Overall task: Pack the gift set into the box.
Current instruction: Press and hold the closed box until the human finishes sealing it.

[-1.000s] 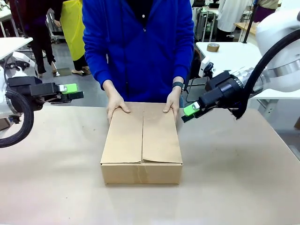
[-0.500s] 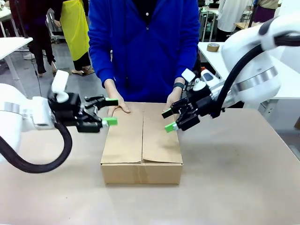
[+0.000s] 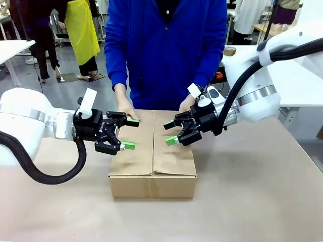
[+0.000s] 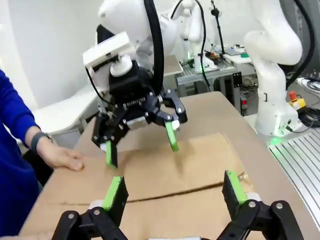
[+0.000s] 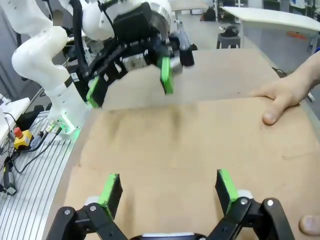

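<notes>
Both end effectors hung just above the box (image 3: 153, 151), and each had its jaws spread open with nothing between the green pads. The left end effector (image 3: 130, 133) was over the left flap of the box, and the right end effector (image 3: 170, 132) was over the right flap. They pointed at each other across the middle seam.

The box lay in the middle of the worktop (image 3: 252, 201) with its top flaps folded shut, so what was inside it was hidden. Its long axis ran from the robot's side towards the person, and the seam followed the same line. The person's hands (image 3: 187, 103) rested flat on the far edge of the box, one on each flap.

The box top lay directly below both end effectors, and neither arm looked nearer to it than the other. None of the pads touched the cardboard. Probably the next move was to press or hold the flaps down, each arm on its own side of the seam and clear of the person's hands.
</notes>
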You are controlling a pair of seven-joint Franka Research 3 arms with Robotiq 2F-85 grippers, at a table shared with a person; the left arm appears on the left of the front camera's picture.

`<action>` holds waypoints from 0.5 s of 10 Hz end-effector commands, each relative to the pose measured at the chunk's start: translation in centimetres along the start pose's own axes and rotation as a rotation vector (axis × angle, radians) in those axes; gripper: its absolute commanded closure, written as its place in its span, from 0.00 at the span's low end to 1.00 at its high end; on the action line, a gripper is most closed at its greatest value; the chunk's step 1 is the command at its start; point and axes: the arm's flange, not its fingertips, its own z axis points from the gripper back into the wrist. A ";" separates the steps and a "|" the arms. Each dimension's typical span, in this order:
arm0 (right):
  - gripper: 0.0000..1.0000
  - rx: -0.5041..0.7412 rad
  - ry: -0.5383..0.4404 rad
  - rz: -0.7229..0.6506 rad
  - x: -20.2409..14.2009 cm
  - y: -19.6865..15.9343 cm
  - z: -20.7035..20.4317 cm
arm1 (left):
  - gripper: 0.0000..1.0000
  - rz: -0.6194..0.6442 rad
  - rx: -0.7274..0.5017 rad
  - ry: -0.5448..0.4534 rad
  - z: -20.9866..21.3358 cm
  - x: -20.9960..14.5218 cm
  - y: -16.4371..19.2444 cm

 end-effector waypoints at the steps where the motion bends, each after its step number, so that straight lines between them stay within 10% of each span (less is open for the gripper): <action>1: 0.00 -0.027 -0.056 0.054 -0.8 -0.7 -0.4 | 0.00 0.031 -0.020 0.051 -1.0 -2.2 0.8; 5: 0.00 -0.074 0.029 0.063 -3.3 -2.2 -0.8 | 0.00 0.075 0.013 0.148 -1.5 -4.3 1.2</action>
